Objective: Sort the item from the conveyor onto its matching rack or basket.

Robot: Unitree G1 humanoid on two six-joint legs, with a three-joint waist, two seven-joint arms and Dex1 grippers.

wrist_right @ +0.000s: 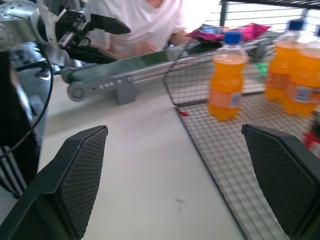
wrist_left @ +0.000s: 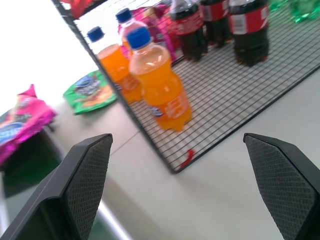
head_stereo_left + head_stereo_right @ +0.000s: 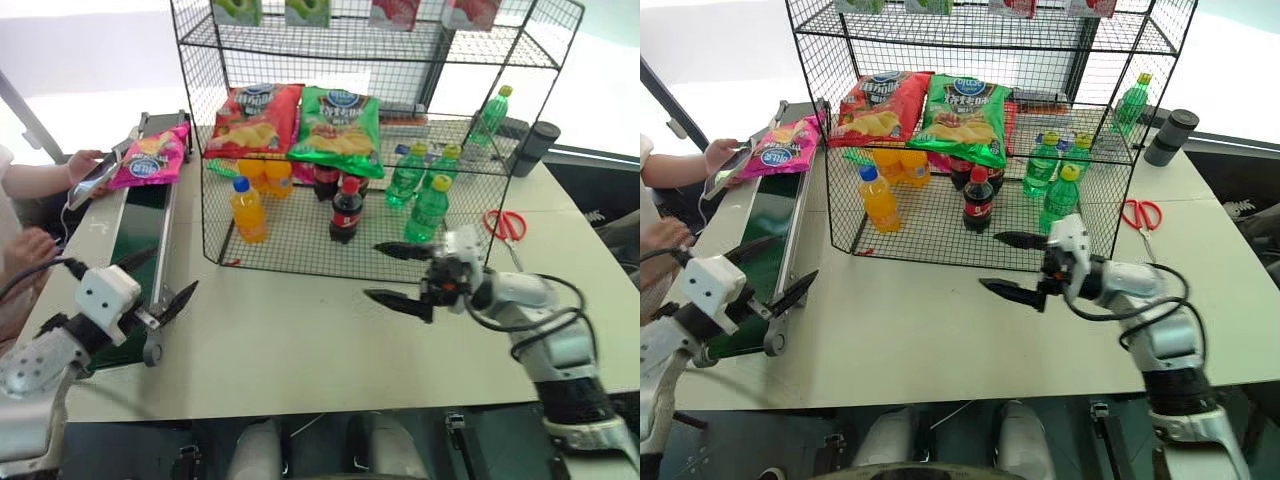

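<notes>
Two grippers, both with jaws spread wide and nothing between them, so it all comes down to which one is closer to the pink crisps bag.

Head views: the bag lies on the far end of the conveyor, well beyond the left gripper, which hovers over the belt's near end. So the bag is pretty much straight up the belt from it. The bag's long side looks to run across the belt, one corner hanging towards the rack. A person's hand sits just beside it. The right gripper is over the table in front of the rack, well apart from the belt. Left arm is clearly nearer, I'd say.

Left wrist view: both pads stand far apart, bag off to one side past them, so the jaws aren't lined up on it; they point more at the orange bottle.

Right wrist view: fingers splayed, aimed along the table at the conveyor, with the left gripper beyond.
</notes>
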